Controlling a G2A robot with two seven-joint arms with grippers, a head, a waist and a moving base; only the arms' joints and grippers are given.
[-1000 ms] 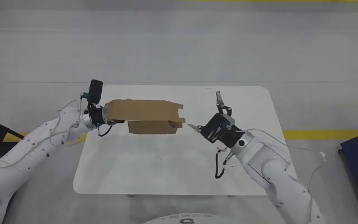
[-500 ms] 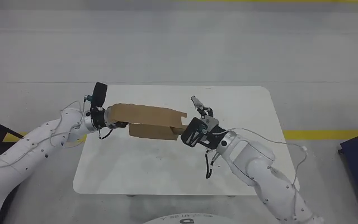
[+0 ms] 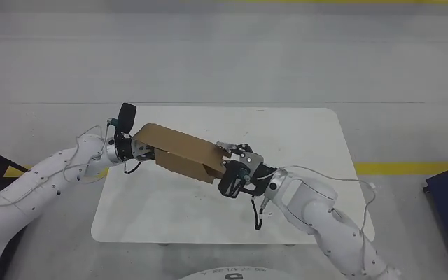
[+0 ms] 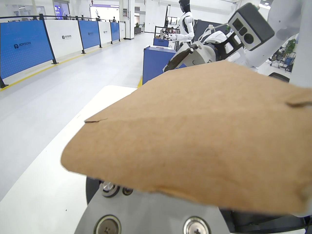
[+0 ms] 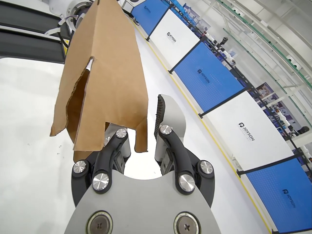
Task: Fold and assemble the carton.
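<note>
Right jaws are open, sitting either side of a flap at the inner end of the carton, and the one side you can see is clear of the cardboard. Left jaws are clamped on the opposite end, out at the 9 o'clock edge of the worktop. So the carton's held up off the worktop, a partly opened brown sleeve, tilted, running from 9 o'clock toward the middle and pointing roughly at 4 o'clock.
</note>
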